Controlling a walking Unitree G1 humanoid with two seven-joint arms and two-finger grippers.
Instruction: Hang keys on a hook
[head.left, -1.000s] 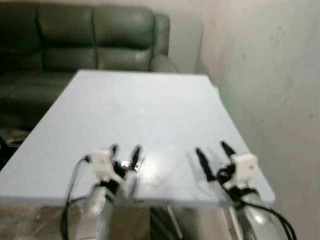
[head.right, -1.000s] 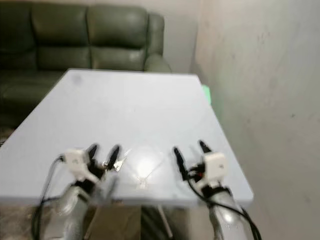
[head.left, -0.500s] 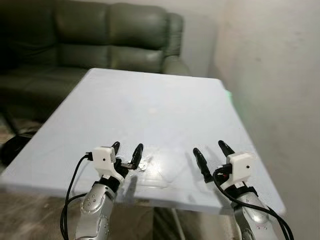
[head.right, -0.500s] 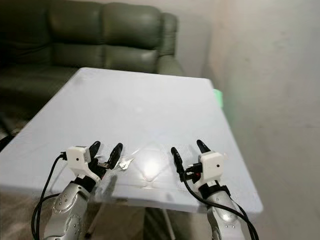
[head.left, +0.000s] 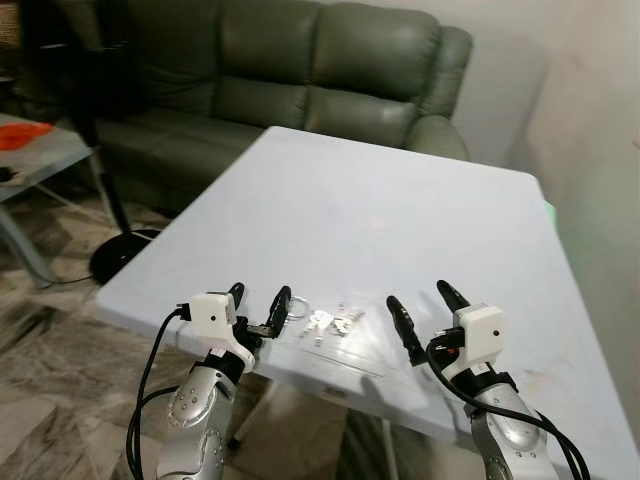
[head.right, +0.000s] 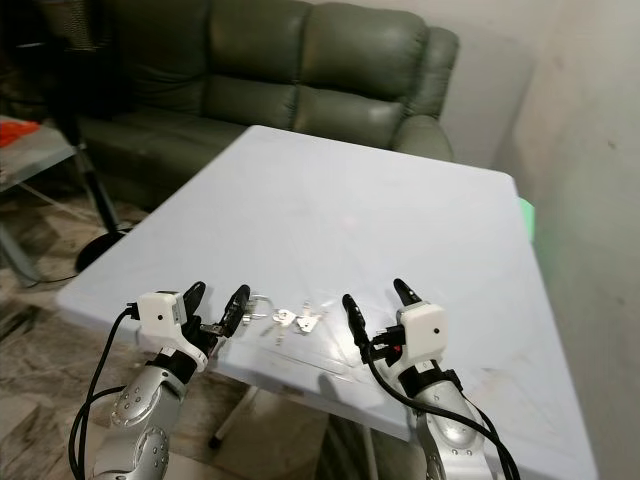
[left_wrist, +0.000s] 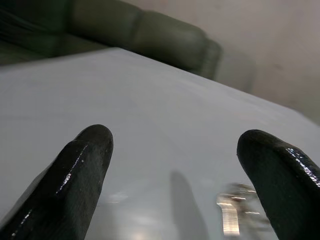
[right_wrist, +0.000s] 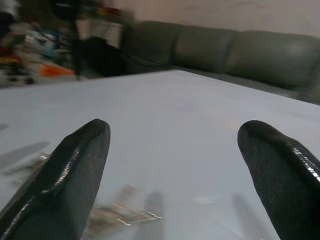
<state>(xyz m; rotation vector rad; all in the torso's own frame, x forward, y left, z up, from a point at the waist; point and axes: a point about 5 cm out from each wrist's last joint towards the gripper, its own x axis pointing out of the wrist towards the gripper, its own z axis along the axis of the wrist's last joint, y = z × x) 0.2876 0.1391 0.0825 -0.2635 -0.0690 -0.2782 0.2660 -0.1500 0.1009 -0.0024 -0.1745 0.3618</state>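
A small bunch of silver keys (head.left: 327, 321) on a ring lies flat on the pale blue-grey table (head.left: 400, 210), close to its front edge. My left gripper (head.left: 258, 303) stands open just left of the keys, its inner finger a little short of the ring. To the right of the keys my right gripper (head.left: 423, 303) is open as well, apart from them. The keys (left_wrist: 235, 210) glint blurred beside one fingertip in the left wrist view. In the right wrist view the keys (right_wrist: 112, 212) lie low between the two fingers.
A dark green leather sofa (head.left: 300, 70) stands behind the table. A lamp or fan base (head.left: 120, 255) sits on the tiled floor at left, next to a low table (head.left: 40, 150) bearing something orange. A plain wall (head.left: 600, 130) runs along the right.
The camera is still swinging left, so the table now sits further right and the room at left shows. Both grippers hold the same open stance either side of the keys.
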